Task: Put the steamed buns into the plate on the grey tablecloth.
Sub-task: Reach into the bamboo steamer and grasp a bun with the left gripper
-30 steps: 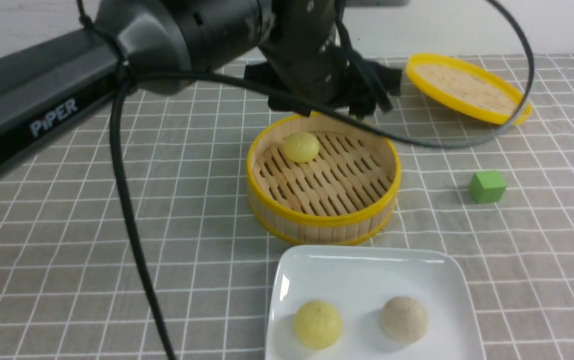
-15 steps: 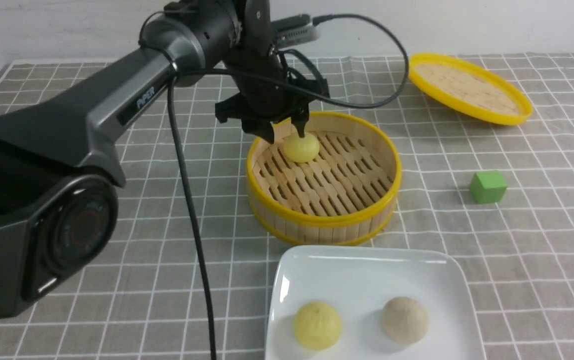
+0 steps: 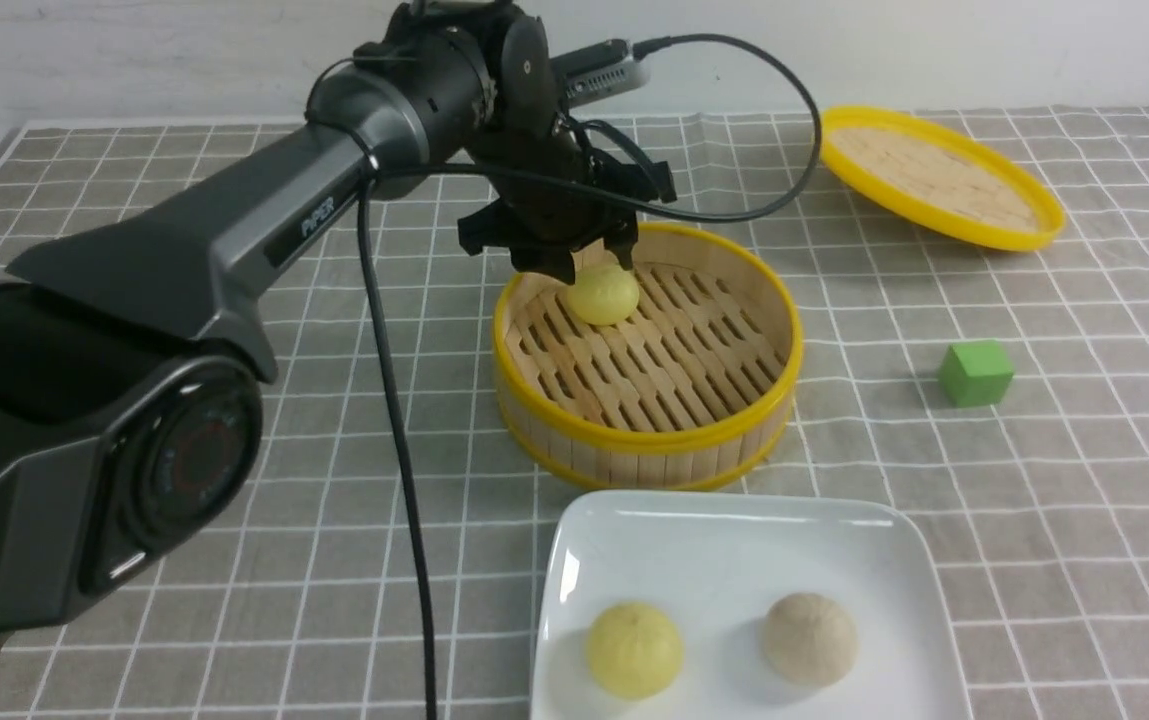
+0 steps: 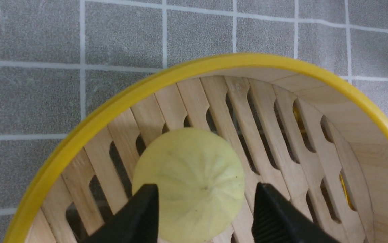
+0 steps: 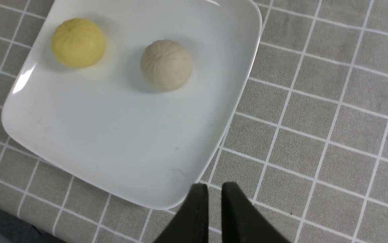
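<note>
**Item:** yellow bun, the only one not yet on the plate.
**Location:** on the slats of the steamer basket, by its far-left rim, mid grey tablecloth. A second yellow bun and a beige bun lie on the plate at the cloth's near edge.
**Handling, judged:** light, soft, easily dented. Take it gently at its widest sides.
**Left gripper**: jaws part-open astride the bun, one finger touching it. Whether the hold is firm cannot be told.
**Right gripper**: almost closed, empty.

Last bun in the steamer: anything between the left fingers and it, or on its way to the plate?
Nothing visible between the left gripper and the yellow bun; its fingers straddle it. Toward the plate, only the near wall of the steamer must be cleared by lifting.
</note>
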You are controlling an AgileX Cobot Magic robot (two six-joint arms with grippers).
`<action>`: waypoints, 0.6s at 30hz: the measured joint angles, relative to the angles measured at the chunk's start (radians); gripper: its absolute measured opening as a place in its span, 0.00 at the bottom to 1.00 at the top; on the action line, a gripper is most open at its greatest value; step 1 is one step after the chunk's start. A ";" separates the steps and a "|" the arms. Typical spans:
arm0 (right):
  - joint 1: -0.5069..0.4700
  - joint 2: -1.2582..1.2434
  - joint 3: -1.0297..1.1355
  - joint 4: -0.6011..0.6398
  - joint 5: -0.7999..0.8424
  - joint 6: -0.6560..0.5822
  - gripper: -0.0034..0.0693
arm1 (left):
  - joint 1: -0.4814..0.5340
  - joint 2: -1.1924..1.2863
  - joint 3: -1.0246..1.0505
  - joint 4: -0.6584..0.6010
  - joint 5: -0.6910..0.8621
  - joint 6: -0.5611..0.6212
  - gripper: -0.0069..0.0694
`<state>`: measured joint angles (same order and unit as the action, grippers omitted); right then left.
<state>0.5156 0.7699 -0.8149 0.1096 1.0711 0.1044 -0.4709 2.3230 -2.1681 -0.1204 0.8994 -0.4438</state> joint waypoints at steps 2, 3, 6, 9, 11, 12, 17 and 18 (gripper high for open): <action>0.000 0.000 0.000 0.000 -0.004 0.000 0.16 | 0.000 0.008 0.000 0.001 -0.008 0.000 0.61; 0.000 0.000 0.000 0.000 -0.006 0.000 0.16 | 0.000 0.014 0.000 0.002 -0.013 0.000 0.61; 0.000 0.000 0.000 0.000 -0.008 0.000 0.17 | 0.000 0.035 0.000 0.003 -0.023 0.000 0.61; 0.000 0.000 0.000 0.001 -0.009 0.000 0.18 | 0.000 0.057 0.000 -0.004 -0.044 0.000 0.58; 0.000 0.000 0.000 0.001 -0.009 0.000 0.18 | 0.000 0.061 -0.002 -0.018 -0.053 0.000 0.50; 0.000 0.000 0.000 0.001 -0.009 0.000 0.18 | 0.000 0.061 -0.004 -0.026 -0.051 0.000 0.41; 0.000 0.000 0.000 0.010 -0.007 0.001 0.18 | 0.000 0.016 -0.005 -0.061 0.035 0.014 0.13; 0.000 0.000 0.000 0.011 -0.007 0.001 0.18 | 0.000 0.005 -0.005 -0.063 0.051 0.017 0.13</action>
<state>0.5156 0.7699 -0.8149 0.1208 1.0640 0.1054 -0.4709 2.3284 -2.1731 -0.1836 0.9500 -0.4270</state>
